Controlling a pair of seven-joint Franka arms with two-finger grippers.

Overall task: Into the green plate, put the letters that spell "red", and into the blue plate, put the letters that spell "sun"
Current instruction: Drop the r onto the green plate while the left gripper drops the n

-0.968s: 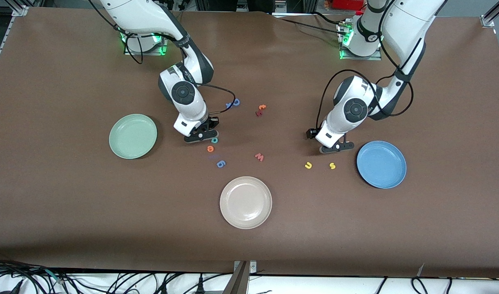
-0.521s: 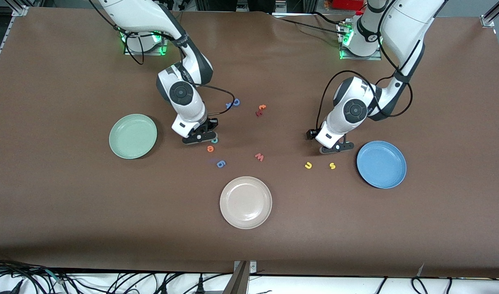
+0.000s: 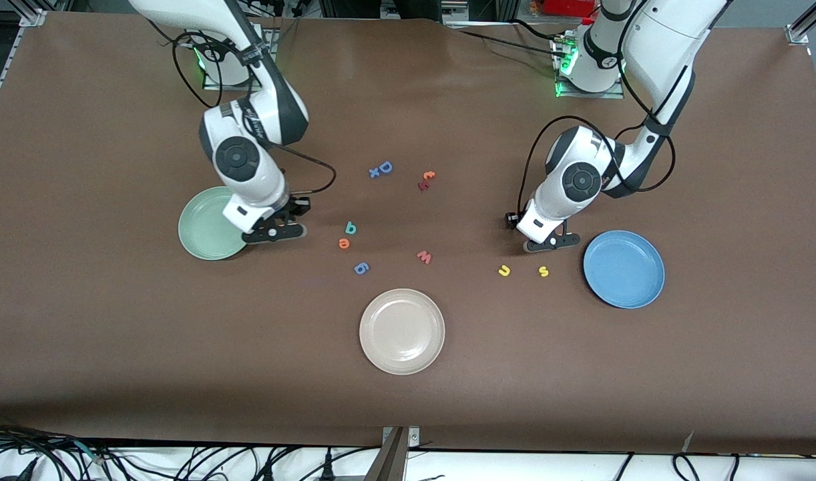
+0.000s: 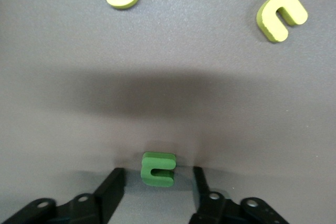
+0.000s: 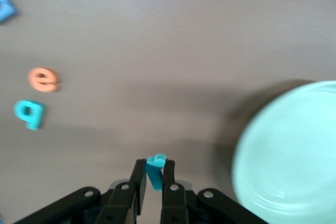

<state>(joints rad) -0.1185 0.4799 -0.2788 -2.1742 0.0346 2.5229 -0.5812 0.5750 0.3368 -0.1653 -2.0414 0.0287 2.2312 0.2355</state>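
Front view shows all three plates bare, so nothing is done yet. The right gripper pinches the teal "r" by the green plate rim. The left gripper stands half open around the green "n". From the n, "u" sits at six o'clock, "s" and the blue plate nearer four. "e" and "d" wait on the tabletop.

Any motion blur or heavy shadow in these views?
Right wrist view: smeared by motion, green plate and "e" soft-edged, though the "r" in the right gripper stays crisp. Left wrist view: sharp, with a broad dark shadow band above the "n". Front view: evenly lit, no glare.
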